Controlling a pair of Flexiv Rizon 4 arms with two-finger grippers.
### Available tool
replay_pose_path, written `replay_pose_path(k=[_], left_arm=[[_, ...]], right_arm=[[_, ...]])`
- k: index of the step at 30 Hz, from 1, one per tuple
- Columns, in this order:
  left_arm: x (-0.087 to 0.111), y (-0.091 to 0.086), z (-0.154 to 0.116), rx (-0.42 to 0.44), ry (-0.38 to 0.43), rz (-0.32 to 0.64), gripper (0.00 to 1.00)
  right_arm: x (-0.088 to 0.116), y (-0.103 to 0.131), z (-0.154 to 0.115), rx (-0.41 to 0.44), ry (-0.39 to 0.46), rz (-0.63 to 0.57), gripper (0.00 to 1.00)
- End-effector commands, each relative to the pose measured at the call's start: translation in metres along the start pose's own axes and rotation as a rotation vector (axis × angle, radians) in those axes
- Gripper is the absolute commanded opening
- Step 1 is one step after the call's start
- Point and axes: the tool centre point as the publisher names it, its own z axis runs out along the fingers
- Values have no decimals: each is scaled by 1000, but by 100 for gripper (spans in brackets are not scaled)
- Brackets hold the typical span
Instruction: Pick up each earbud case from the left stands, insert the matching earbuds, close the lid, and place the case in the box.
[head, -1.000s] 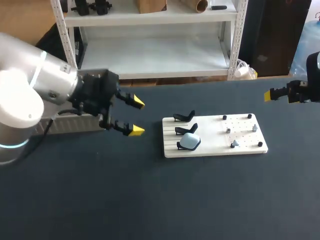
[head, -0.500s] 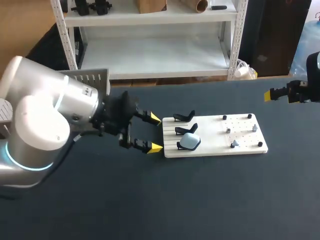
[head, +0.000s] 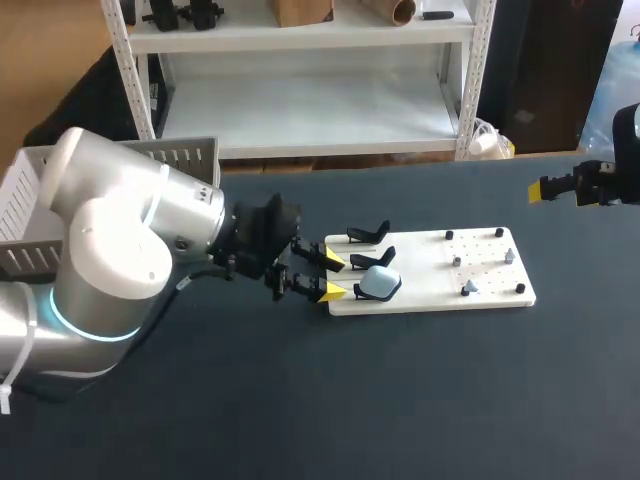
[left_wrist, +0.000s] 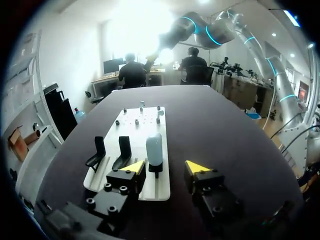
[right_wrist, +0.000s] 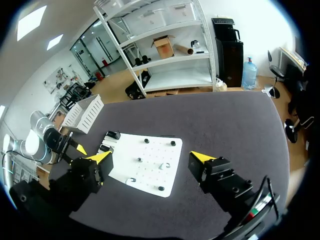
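Left wrist view: the left tool (left_wrist: 165, 167), fingers half open, sits just short of the pale blue earbud case (left_wrist: 154, 148) perched on its stand (left_wrist: 155, 171) at the white board's (left_wrist: 161, 186) edge, nearer one finger, so close off-centre and it likely tips off.

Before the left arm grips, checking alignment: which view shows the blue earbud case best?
Left wrist view: the earbud case stands close, upright on its stand, just ahead of the open jaws. The head view shows it small, from above; the right wrist view, too far off to make out.
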Motion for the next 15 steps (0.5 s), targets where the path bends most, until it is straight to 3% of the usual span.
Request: replay_pose_path(k=[1,5,10,15], left_arm=[[3,8,11,15,-6,-2,53],[1,11,16,21,-17,-6,52],[0,14,21,28,-26,-12,64],[1,14,27,44,-27,-23,62]], right_arm=[[0,-1,1,-3,0,-1,100],[0,-1,1,-3,0,-1,100],[0,-1,1,-3,0,-1,100],[0,-1,1,-3,0,-1,100]])
